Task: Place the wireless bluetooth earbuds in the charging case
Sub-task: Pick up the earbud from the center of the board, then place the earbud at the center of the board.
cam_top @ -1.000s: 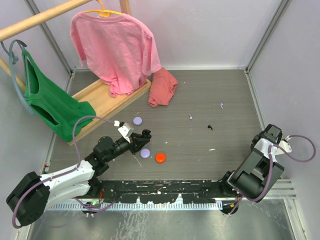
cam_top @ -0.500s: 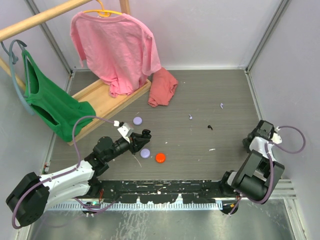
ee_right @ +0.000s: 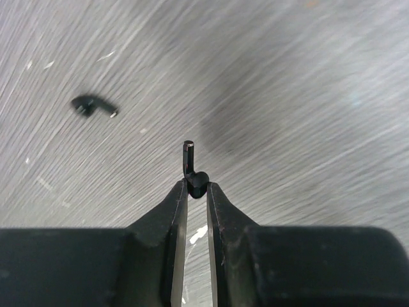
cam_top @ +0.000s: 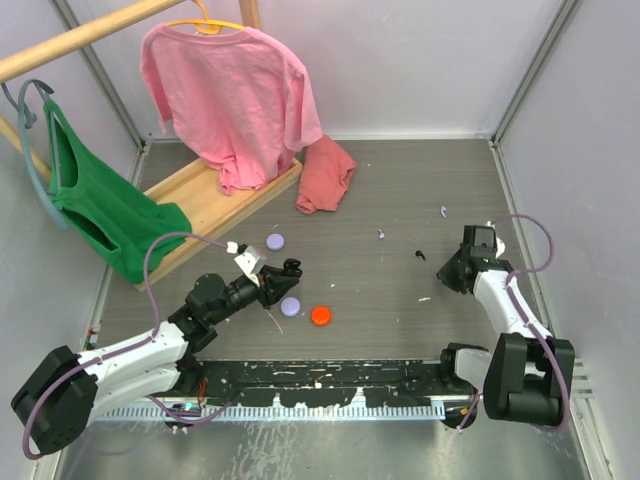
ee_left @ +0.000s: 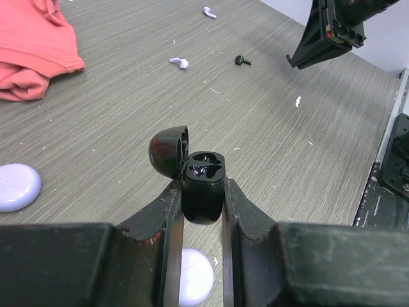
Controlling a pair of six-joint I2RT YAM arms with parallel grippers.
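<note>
- Wireless bluetooth earbuds (ee_left: 242, 61): four in view, two black and two lavender.
- The held black earbud (ee_right: 188, 157) is pinched at its bulb end between the jaws of the right gripper (ee_right: 196, 187). Its stem pokes out past the tips, over the tabletop (cam_top: 400, 180).
- The loose black earbud (ee_right: 92, 105) lies on the tabletop near that gripper.
- One lavender earbud (cam_top: 381, 235) lies mid-tabletop. The other lavender earbud (cam_top: 443, 211) lies farther toward the right wall, well apart from the first.
- Charging case (ee_left: 204, 169): one, black, lid hinged open. It is clamped by its body between the narrow-set jaws of the left gripper (cam_top: 287, 272), on the left of the tabletop.
- Round pucks: three, all near the left gripper. They are a far lavender puck (cam_top: 275, 241), a near lavender puck (cam_top: 291, 306) and an orange-red puck (cam_top: 321, 315) just beside the latter.
- One small white fleck (cam_top: 424, 299) lies near the right gripper.
- Garments: three.
  - A pink T-shirt (cam_top: 235, 100) hangs on a yellow hanger (cam_top: 205, 22).
  - A green garment (cam_top: 100, 215) hangs at the left.
  - A salmon cloth (cam_top: 325, 175) lies crumpled on the tabletop.
- The tabletop is grey wood-grain. A wooden rack (cam_top: 210, 195) stands at its far left, and pale walls (cam_top: 420, 60) with metal framing close it in.
</note>
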